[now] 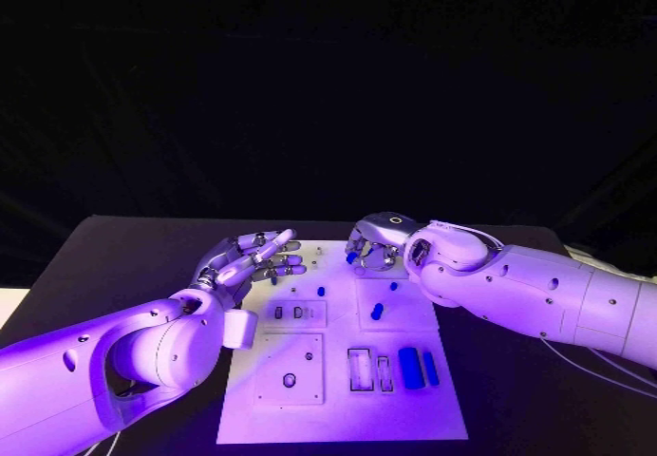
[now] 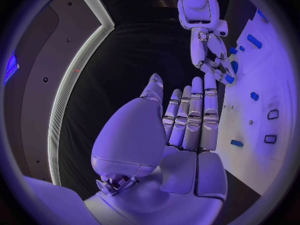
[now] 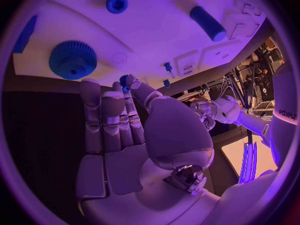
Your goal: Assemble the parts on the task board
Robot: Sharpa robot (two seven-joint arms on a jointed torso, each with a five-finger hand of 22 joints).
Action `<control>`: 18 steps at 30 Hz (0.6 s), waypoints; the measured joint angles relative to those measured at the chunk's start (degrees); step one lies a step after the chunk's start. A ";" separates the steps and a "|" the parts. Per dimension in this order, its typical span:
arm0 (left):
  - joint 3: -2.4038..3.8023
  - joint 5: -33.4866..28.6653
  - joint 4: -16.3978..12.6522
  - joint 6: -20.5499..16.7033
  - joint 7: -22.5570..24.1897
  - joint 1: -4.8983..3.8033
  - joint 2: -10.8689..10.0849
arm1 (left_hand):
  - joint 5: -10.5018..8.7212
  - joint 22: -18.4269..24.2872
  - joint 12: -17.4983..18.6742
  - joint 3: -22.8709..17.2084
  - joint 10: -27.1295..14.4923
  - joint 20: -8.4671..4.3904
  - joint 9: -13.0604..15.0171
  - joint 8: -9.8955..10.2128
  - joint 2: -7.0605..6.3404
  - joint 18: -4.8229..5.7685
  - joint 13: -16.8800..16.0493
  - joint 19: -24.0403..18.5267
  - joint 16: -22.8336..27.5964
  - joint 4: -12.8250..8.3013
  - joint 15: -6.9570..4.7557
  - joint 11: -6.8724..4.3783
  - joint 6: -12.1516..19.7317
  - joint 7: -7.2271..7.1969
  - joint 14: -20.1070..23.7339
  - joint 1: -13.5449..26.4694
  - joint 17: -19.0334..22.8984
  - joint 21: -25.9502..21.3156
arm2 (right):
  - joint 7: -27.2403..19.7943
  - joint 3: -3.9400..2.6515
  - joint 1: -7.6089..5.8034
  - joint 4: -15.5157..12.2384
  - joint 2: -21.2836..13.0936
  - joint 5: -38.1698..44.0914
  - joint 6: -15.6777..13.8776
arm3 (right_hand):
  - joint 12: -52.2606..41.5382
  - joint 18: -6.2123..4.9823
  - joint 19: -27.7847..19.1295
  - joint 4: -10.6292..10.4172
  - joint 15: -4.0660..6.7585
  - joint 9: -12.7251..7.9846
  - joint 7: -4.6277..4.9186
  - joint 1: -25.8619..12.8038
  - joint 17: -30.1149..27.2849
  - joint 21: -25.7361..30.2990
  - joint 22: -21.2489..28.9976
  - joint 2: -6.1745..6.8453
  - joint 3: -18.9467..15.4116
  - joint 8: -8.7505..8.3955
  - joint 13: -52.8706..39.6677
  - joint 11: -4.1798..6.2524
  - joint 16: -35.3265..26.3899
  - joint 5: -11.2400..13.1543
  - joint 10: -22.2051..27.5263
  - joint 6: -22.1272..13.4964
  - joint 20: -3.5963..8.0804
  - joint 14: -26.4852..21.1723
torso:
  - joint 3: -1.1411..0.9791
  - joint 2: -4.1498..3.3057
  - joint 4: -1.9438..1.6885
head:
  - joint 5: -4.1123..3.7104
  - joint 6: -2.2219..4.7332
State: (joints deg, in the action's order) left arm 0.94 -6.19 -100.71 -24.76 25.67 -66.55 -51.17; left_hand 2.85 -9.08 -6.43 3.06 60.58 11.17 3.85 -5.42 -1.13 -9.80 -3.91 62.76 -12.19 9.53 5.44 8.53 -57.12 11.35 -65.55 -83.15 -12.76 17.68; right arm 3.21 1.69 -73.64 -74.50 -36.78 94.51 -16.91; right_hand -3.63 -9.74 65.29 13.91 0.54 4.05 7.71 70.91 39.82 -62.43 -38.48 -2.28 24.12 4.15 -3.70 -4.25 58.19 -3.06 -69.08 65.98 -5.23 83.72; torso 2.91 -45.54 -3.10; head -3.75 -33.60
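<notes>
The white task board (image 1: 343,404) lies in the middle of the table. My right hand (image 1: 372,245) hovers over the board's far edge and pinches a small blue part (image 3: 124,80) between thumb and fingertips; the same part (image 2: 229,78) shows in the left wrist view. My left hand (image 1: 253,261) is open with its fingers stretched out straight, above the board's far left side, holding nothing. Two long blue parts (image 1: 409,368) lie side by side near the board's right edge. A shorter blue part (image 1: 377,311) lies mid-board. A blue gear (image 3: 72,59) and a blue cylinder (image 3: 207,23) rest on the board.
The board has recessed slots (image 1: 291,312) left of centre, a long slot (image 1: 359,369) beside the long parts, and an oval hole (image 1: 289,380). Small blue pegs (image 1: 322,291) stand near the far end. Black table (image 1: 123,256) surrounds the board.
</notes>
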 measured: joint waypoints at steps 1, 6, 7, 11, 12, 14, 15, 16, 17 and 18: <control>0.00 0.00 0.13 0.06 0.00 -0.01 -0.04 | 0.00 0.00 0.00 0.03 -0.16 0.00 0.00 0.00 0.00 0.00 0.03 0.00 0.21 -0.25 0.00 0.15 0.00 0.00 0.00 0.00 -0.06 0.00 | 0.00 -0.02 0.00 0.11 0.18 -0.22 -0.61 | 0.00 0.00 0.00 0.00 0.00 0.00 0.00 -0.05 -0.21 0.00 0.02 0.05 0.00 0.00 0.01 0.00 0.00 0.00 0.00 0.00 0.00 0.00 | 0.01 -0.02 -0.02 | 0.05 0.08; 0.03 -0.01 0.90 0.34 0.03 -0.12 -0.29 | 0.00 0.55 0.47 0.41 -0.17 0.39 0.00 0.56 0.51 0.01 0.05 -1.22 1.42 -0.85 0.56 0.16 0.00 0.00 0.63 0.06 -0.34 -1.27 | 0.25 -0.09 -0.01 0.91 1.42 -1.20 -3.23 | -0.02 0.00 0.00 -0.30 0.00 0.03 0.00 -0.35 -0.47 0.00 0.13 0.35 0.19 -0.04 0.08 0.00 0.00 0.01 0.00 -0.01 0.00 0.00 | 0.07 -0.10 -0.05 | 0.11 0.40; 0.03 -0.02 1.05 0.40 0.04 -0.13 -0.35 | 0.00 0.68 0.67 0.57 -0.28 0.54 0.00 0.80 0.53 0.01 0.04 -1.38 1.80 -1.05 0.62 0.27 0.00 0.00 1.06 0.08 -0.35 -1.58 | 0.32 -0.09 -0.01 1.14 1.75 -1.38 -3.66 | -0.02 0.00 0.00 -0.43 0.00 0.04 0.00 -0.35 -0.47 0.00 0.13 0.35 0.09 -0.07 0.08 0.00 0.00 0.02 0.00 -0.02 0.00 0.00 | 0.07 -0.12 -0.06 | 0.12 0.42; 0.09 -0.03 1.43 0.51 0.09 -0.22 -0.48 | 0.00 1.08 0.79 0.73 -0.37 0.81 0.00 0.82 0.54 0.01 0.04 -2.26 2.40 -1.49 0.83 0.36 0.00 0.00 1.26 0.09 -0.41 -2.21 | 0.63 -0.12 -0.01 2.12 3.07 -1.88 -4.60 | -0.03 0.00 0.00 -0.43 0.00 0.17 0.01 -0.51 -0.47 0.00 0.13 0.51 0.09 -0.09 0.08 0.00 0.00 0.09 0.00 -0.04 0.00 0.00 | 0.07 -0.16 -0.09 | 0.15 0.49; 0.09 -0.03 1.49 0.52 0.10 -0.24 -0.51 | 0.00 1.16 0.95 0.73 -0.37 0.82 0.00 1.03 0.72 0.00 0.04 -2.27 2.46 -1.49 1.01 0.36 0.00 0.00 1.44 0.27 -0.41 -2.41 | 0.69 -0.12 -0.02 2.44 3.44 -1.96 -4.71 | -0.03 0.00 0.00 -0.43 0.00 0.29 0.01 -0.58 -0.47 0.00 0.13 0.58 0.09 -0.10 0.06 0.00 0.00 0.09 0.00 -0.04 0.00 0.00 | 0.07 -0.19 -0.10 | 0.15 0.50; 0.10 -0.04 1.56 0.55 0.12 -0.27 -0.55 | 0.00 1.23 1.12 0.73 -0.37 0.84 0.00 1.04 0.76 0.01 0.04 -2.65 2.67 -1.49 1.01 0.36 0.00 0.00 1.44 0.31 -0.41 -2.50 | 0.86 -0.12 -0.02 3.21 4.32 -2.13 -4.85 | -0.03 0.00 0.00 -0.43 -0.01 0.29 0.02 -0.58 -0.47 0.00 0.13 0.58 0.09 -0.10 0.06 0.00 0.00 0.09 0.00 -0.05 0.00 0.00 | 0.08 -0.20 -0.10 | 0.10 0.51; 0.10 -0.05 1.57 0.56 0.12 -0.28 -0.55 | 0.00 1.27 1.12 0.88 -0.37 0.82 0.00 1.04 0.76 0.01 0.04 -2.68 2.67 -1.64 0.90 0.36 0.00 0.00 1.55 0.31 -0.41 -2.59 | 0.93 -0.13 -0.03 3.48 4.64 -2.19 -4.87 | -0.03 0.00 0.00 -0.50 -0.01 0.29 0.02 -0.58 -0.47 0.00 0.13 0.58 0.16 -0.20 0.08 0.00 0.00 0.09 0.00 -0.05 0.00 0.00 | 0.10 -0.21 -0.11 | 0.08 0.51; 0.10 -0.05 1.57 0.58 0.12 -0.30 -0.57 | 0.00 1.27 1.12 0.89 -0.37 0.82 0.00 1.04 0.76 0.01 0.04 -2.68 2.67 -1.64 0.81 0.36 0.00 0.00 1.64 0.31 -0.41 -2.59 | 1.00 -0.13 -0.03 3.77 4.95 -2.23 -4.88 | -0.03 0.00 0.00 -0.58 -0.01 0.28 0.02 -0.58 -0.47 0.00 0.13 0.58 0.24 -0.24 0.11 0.00 0.00 0.10 0.00 -0.06 0.00 0.00 | 0.11 -0.22 -0.11 | 0.08 0.51; 0.10 -0.05 1.57 0.59 0.13 -0.32 -0.57 | 0.00 1.27 1.12 0.89 -0.37 0.82 0.00 1.03 0.76 0.01 0.04 -2.68 2.67 -1.64 0.81 0.36 0.00 0.00 1.64 0.31 -0.41 -2.59 | 1.07 -0.14 -0.03 4.10 5.26 -2.27 -4.88 | -0.03 0.00 -0.01 -0.59 -0.01 0.26 0.02 -0.58 -0.47 0.01 0.13 0.58 0.25 -0.25 0.12 0.00 0.00 0.10 0.00 -0.06 0.00 0.00 | 0.11 -0.23 -0.11 | 0.08 0.51; 0.11 -0.05 1.57 0.61 0.13 -0.35 -0.58 | 0.00 1.27 1.12 0.89 -0.37 0.82 0.00 1.03 0.76 0.01 0.04 -2.68 2.67 -1.64 0.81 0.36 0.00 0.00 1.64 0.31 -0.41 -2.59 | 1.19 -0.14 -0.04 4.55 5.69 -2.30 -4.88 | -0.03 0.00 0.00 -0.59 -0.01 0.20 0.03 -0.58 -0.47 0.01 0.13 0.58 0.25 -0.26 0.12 0.00 0.00 0.10 0.00 -0.07 0.00 0.00 | 0.10 -0.26 -0.12 | 0.08 0.52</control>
State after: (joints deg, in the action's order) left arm 1.05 -6.24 -99.14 -24.15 25.80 -66.90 -51.76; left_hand 2.85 -7.81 -5.31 3.94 60.21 11.99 3.85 -4.38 -0.38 -9.79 -3.88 60.08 -9.52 7.89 6.25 8.90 -57.12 11.34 -63.91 -82.84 -13.16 15.09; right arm 4.40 1.55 -73.68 -69.95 -31.09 92.21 -21.79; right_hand -3.67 -9.74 65.29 13.32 0.53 4.25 7.74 70.34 39.35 -62.42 -38.35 -1.70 24.37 3.89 -3.58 -4.25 58.19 -2.96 -69.08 65.91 -5.24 83.72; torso 3.02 -45.80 -3.21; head -3.67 -33.08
